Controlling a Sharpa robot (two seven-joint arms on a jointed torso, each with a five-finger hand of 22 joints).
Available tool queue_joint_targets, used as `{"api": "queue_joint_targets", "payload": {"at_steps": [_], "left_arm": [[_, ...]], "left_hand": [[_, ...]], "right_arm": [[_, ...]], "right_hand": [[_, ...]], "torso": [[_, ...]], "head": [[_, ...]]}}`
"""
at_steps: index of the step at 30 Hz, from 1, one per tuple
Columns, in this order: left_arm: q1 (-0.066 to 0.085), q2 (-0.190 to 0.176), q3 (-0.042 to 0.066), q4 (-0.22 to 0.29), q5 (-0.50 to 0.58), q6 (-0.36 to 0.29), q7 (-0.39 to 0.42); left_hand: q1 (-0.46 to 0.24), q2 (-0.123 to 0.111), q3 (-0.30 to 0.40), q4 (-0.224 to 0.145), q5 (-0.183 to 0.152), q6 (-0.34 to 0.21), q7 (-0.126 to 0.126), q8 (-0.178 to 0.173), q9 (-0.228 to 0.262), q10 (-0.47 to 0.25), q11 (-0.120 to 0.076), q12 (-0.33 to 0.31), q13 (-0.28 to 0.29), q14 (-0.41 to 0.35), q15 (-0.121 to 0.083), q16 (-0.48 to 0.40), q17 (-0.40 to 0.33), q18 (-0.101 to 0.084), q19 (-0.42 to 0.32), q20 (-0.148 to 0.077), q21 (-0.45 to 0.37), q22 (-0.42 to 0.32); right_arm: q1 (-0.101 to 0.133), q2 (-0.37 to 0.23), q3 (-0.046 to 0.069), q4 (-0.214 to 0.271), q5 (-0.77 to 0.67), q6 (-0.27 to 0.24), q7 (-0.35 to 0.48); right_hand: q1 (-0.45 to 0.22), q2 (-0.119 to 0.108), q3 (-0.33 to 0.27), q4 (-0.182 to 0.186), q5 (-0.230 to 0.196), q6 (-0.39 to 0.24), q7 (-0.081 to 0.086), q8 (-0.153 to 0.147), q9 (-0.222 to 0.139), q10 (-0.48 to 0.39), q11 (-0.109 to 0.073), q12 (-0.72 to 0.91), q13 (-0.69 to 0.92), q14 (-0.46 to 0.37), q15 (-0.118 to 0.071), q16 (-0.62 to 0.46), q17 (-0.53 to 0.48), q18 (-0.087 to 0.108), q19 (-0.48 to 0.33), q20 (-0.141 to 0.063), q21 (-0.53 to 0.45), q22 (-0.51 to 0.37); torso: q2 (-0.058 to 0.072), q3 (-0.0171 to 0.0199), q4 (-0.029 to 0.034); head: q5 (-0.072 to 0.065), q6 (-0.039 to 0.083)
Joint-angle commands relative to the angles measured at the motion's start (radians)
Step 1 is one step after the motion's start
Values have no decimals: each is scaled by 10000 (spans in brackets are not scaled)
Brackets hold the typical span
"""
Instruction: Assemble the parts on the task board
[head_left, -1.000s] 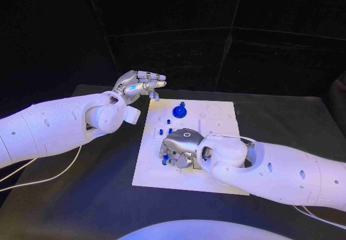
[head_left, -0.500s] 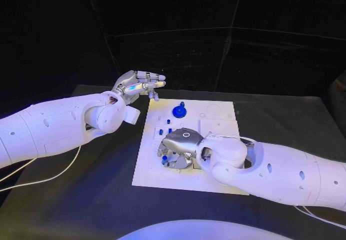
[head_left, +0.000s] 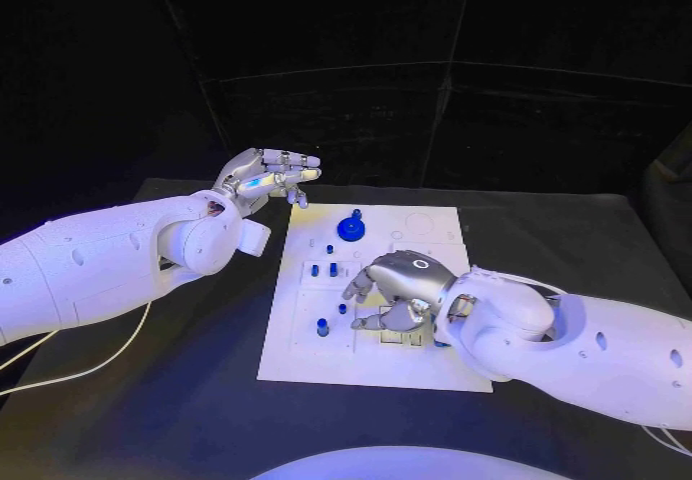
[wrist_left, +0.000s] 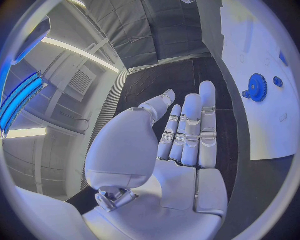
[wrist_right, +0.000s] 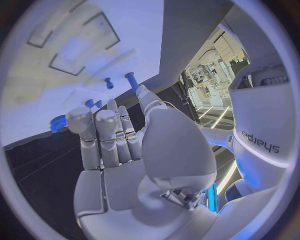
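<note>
The task board (head_left: 427, 366) is seen as plain white, and the bench (head_left: 173, 400) under it as black. The parts are coloured blue: a round gear (head_left: 352, 228) and small pegs (head_left: 322, 326). Both arms are white; the left hand (head_left: 267, 176) and right hand (head_left: 400, 288) are silver.

"sharpa" printed on the white arm (wrist_right: 261, 141), upside down

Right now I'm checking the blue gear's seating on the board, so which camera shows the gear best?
The head view: the blue gear sits unobstructed at the task board's far end. The left wrist view shows it past the left hand's fingers, bent near the rim. The right wrist view shows a blue patch, perhaps the gear.
</note>
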Motion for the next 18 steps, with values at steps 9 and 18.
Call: {"api": "queue_joint_targets", "payload": {"at_steps": [9,18], "left_arm": [[12,-73,-45,28,38,88,40],[12,-78,-84,61,38,101,37]], "left_hand": [[16,93,-90,-18,8,-28,29,80,-12,-90,-14,76,-11,-91,3,-19,-40,137,-71,-7,-73,-31],[16,93,-90,-18,8,-28,29,80,-12,-90,-14,76,-11,-91,3,-19,-40,137,-71,-7,-73,-31]], "right_arm": [[121,-2395,11,1040,2711,-400,-1998],[117,-3123,2,1255,2606,228,-3444]], "right_hand": [[-724,154,-1987,1638,729,725,-766,1195,358,2092,-804,7337,7217,589,-752,2282,3050,-576,1736,-678,1877,2724],[-658,432,-2832,1689,555,527,-787,1795,678,1735,-828,8574,8919,614,-696,2609,3519,-631,1896,-693,2107,3098]], "torso": [[-96,-1,-199],[-117,4,-292]], "head": [[-462,181],[-621,187]]}}
